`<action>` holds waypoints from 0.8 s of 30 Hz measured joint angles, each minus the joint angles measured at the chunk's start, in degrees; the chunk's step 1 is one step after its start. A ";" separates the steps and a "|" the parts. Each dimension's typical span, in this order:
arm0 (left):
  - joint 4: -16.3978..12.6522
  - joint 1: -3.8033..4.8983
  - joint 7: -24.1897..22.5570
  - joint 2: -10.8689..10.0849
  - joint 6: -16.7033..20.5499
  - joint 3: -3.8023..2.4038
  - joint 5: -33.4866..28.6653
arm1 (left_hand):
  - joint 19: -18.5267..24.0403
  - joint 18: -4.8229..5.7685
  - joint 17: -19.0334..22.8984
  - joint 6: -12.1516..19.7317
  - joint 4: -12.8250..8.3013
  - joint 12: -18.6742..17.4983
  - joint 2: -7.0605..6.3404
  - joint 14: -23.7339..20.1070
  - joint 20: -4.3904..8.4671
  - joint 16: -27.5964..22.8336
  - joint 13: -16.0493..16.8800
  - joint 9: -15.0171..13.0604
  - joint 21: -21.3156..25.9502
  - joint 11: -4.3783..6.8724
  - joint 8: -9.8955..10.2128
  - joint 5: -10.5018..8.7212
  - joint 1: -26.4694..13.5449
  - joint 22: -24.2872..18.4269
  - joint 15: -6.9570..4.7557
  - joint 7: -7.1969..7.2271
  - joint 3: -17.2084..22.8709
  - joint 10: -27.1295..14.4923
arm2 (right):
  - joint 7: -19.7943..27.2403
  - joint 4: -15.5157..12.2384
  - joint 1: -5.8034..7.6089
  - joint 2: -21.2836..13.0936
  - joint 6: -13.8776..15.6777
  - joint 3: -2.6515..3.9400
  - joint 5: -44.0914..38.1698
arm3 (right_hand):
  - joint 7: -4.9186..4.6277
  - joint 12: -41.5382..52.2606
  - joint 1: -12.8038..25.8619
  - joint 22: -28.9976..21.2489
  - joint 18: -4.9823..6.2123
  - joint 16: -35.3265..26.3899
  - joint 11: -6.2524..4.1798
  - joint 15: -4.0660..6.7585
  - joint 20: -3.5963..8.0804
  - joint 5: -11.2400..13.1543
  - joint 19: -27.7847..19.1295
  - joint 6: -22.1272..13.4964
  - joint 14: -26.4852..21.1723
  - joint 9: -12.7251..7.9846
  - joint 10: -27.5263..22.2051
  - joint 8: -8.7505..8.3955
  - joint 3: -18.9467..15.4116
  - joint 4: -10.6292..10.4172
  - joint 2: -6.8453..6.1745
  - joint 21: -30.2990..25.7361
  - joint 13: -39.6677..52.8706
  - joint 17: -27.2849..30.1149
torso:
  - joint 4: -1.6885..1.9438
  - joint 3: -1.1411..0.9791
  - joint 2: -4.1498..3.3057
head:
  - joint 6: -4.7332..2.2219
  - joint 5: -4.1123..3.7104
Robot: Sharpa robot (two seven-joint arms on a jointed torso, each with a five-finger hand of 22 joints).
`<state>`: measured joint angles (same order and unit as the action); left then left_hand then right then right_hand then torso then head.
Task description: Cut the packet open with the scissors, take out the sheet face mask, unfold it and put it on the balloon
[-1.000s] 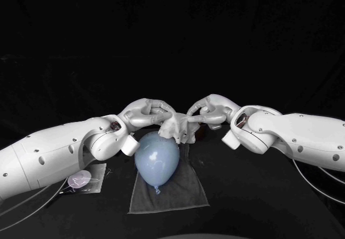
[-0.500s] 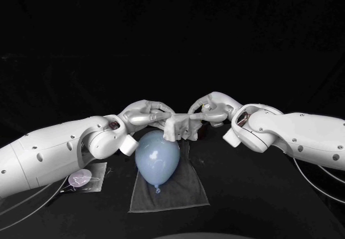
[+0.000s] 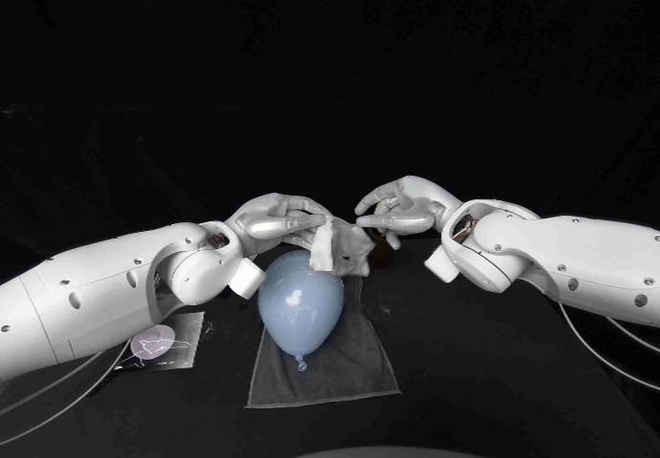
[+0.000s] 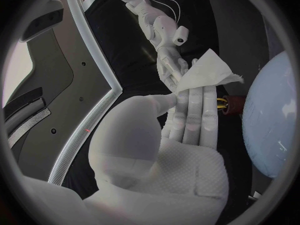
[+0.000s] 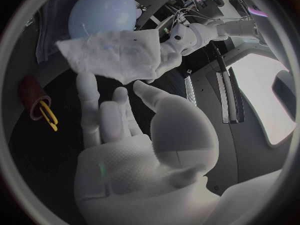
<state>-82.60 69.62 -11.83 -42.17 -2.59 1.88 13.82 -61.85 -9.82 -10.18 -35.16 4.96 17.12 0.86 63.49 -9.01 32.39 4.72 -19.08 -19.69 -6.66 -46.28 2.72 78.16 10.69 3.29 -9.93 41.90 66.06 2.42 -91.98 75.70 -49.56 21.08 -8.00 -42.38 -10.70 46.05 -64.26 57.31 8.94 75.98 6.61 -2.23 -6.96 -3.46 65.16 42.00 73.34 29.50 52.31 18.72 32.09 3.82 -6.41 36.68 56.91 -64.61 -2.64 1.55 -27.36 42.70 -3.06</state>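
Above the far end of the balloon (image 3: 301, 303) on its grey cloth (image 3: 330, 370), the sheet face mask (image 3: 339, 250) now hangs pinched in the left hand (image 3: 279, 221) alone, the right hand (image 3: 402, 208) having let go and lifted clear, fingers apart and empty.

1. The pale blue oval balloon (image 3: 300, 303), just below the left robot hand (image 3: 279, 219), looks like smooth rubber with a soft sheen.
2. The white sheet face mask (image 3: 337, 246) pinched in that robot hand is thin, matt, crumpled fabric.
3. The grey rectangular cloth (image 3: 337, 367) under the balloon is matt and finely woven.
4. The right robot hand (image 5: 125, 150) has smooth, satin silver shells and a dimpled palm pad.
5. The black bench (image 3: 523, 382) beneath both robot hands is matt.
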 measured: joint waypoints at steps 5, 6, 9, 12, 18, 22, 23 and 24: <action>0.00 0.00 0.02 0.06 0.09 0.00 -0.92 | -0.21 0.03 -0.23 0.09 0.03 -0.21 0.09 0.27 0.21 0.00 0.05 0.00 0.00 0.20 -0.10 -0.06 -0.16 -0.09 0.02 0.09 0.02 0.21 | 1.99 0.24 0.00 -0.09 -0.94 -0.01 1.40 | 0.04 -9.87 -1.28 -10.10 0.50 -17.17 1.77 -2.47 -3.27 0.00 -7.99 -2.91 -19.85 -1.56 -9.00 0.09 -4.45 -2.00 -1.84 -13.71 -11.14 18.26 | 0.02 0.03 -0.01 | -0.13 -0.04; 0.00 0.00 0.02 0.07 0.08 0.00 -1.05 | -0.21 0.04 -0.34 0.09 0.11 -0.21 0.09 0.45 0.21 0.00 0.11 0.00 0.00 0.20 -0.10 -0.06 -0.16 -0.09 -0.04 0.08 0.10 0.45 | 2.46 0.31 0.00 -0.16 -1.11 -0.01 1.70 | 0.04 -11.75 -1.45 -12.08 0.77 -19.05 2.14 -2.79 -3.66 0.00 -8.79 -2.93 -21.46 -1.85 -9.24 0.36 -5.11 -2.33 -1.99 -15.89 -13.86 19.62 | 0.02 0.04 -0.01 | -0.15 -0.05; 0.05 0.00 0.02 0.11 0.01 0.00 -1.41 | -0.20 0.05 -0.58 0.09 0.17 -0.46 0.01 0.63 0.21 0.00 0.13 -0.01 0.00 0.31 -0.10 -0.06 -0.23 -0.09 -0.21 0.09 0.17 0.72 | 4.03 0.63 0.00 -0.37 -1.62 -0.02 2.74 | 0.02 -17.82 -2.83 -19.67 0.81 -25.50 2.61 -3.75 -4.89 0.00 -10.60 -1.63 -25.91 -3.73 -6.11 0.76 -7.17 -3.43 -1.97 -23.27 -24.66 25.08 | 0.02 0.04 -0.01 | -0.17 -0.05; 0.10 0.00 0.01 0.12 -0.10 0.00 -1.69 | -0.61 0.07 -0.73 0.10 0.18 -0.49 0.02 0.63 0.20 0.00 0.19 -0.01 0.00 0.31 -0.10 -0.07 -0.24 -0.09 -0.21 0.09 0.17 0.72 | 5.63 1.05 -0.01 -0.52 -2.01 -0.02 3.89 | -0.31 -21.88 -4.32 -26.80 0.82 -31.83 3.23 -4.76 -6.21 0.00 -11.44 -0.04 -29.05 -6.14 -3.46 -0.12 -9.42 -4.31 -1.51 -29.32 -33.59 30.99 | 0.02 0.04 -0.01 | -0.17 -0.02; 0.22 0.00 0.08 0.13 -0.69 0.00 -1.98 | -0.61 0.09 -0.96 0.11 0.18 -0.50 0.17 1.04 0.20 -0.23 0.25 -0.03 0.00 0.33 -0.10 -0.07 -0.68 -0.15 -0.22 0.10 0.17 1.13 | 8.51 1.88 -0.01 -0.44 -2.66 -0.02 5.96 | -0.55 -27.39 -5.64 -36.24 0.82 -43.06 4.31 -6.77 -8.38 0.00 -14.70 1.21 -32.55 -9.84 -1.88 -2.13 -13.03 -4.95 -0.76 -32.93 -44.48 40.49 | 0.02 0.01 -0.02 | -0.07 0.00; 0.24 0.00 0.35 0.13 -1.55 -0.02 -2.13 | -0.82 0.11 -1.14 0.21 0.18 -0.50 0.17 1.04 0.41 -0.23 0.31 -0.21 0.00 0.32 -0.11 -0.08 -0.68 -0.15 -0.22 0.19 0.17 1.13 | 9.90 2.38 -0.01 0.24 -3.87 -0.03 7.08 | -0.33 -30.05 -6.33 -40.77 0.81 -48.43 4.80 -7.81 -9.24 0.00 -18.50 0.34 -33.75 -11.26 -2.33 -2.71 -16.25 -5.00 -0.06 -32.92 -48.64 44.95 | -0.01 0.00 -0.03 | 0.01 -0.08; 0.24 0.00 0.41 0.13 -1.79 -0.02 -2.15 | -0.82 0.12 -1.14 0.25 0.18 -0.50 0.17 1.07 0.41 -0.23 0.31 -0.21 0.00 0.32 -0.27 -0.08 -0.68 -0.15 -0.25 0.16 0.17 1.13 | 10.14 2.52 -0.01 0.49 -4.26 -0.07 7.25 | -0.35 -30.68 -6.79 -42.15 0.81 -50.03 4.98 -8.01 -9.45 0.00 -19.70 0.09 -33.55 -11.72 -2.16 -2.93 -17.41 -4.93 0.40 -32.92 -49.79 46.25 | -0.01 -0.01 -0.03 | 0.02 -0.08; 0.24 0.00 0.46 0.15 -2.04 -0.02 -2.17 | -0.82 0.12 -1.17 0.30 0.18 -0.50 0.17 1.20 0.41 -0.23 0.31 -0.21 0.00 0.44 -0.30 -0.08 -0.68 -0.15 -0.38 0.12 0.17 1.24 | 10.33 2.68 -0.01 0.75 -4.71 -0.10 7.43 | -0.37 -31.10 -6.85 -42.96 0.81 -51.03 5.04 -8.16 -9.48 0.00 -20.40 -0.01 -33.43 -11.94 -2.19 -3.01 -18.10 -4.83 0.46 -32.92 -50.48 47.00 | -0.01 -0.01 -0.03 | 0.02 -0.08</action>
<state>-82.36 69.62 -11.37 -42.03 -4.62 1.86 11.66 -62.67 -9.70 -11.35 -34.86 5.13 16.63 1.03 64.69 -8.61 32.16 5.03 -19.29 -19.69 -6.22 -46.58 2.64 77.48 10.54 2.91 -9.81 42.07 67.30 12.75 -89.31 75.69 -48.81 16.37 -8.10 -34.95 -11.07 14.95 -71.12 14.35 9.75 24.96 11.65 -10.39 -16.43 -3.45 44.76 41.99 39.91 17.55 50.12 15.72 13.99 -1.01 -5.95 3.76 6.43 -17.61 -2.65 1.54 -27.39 42.72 -3.14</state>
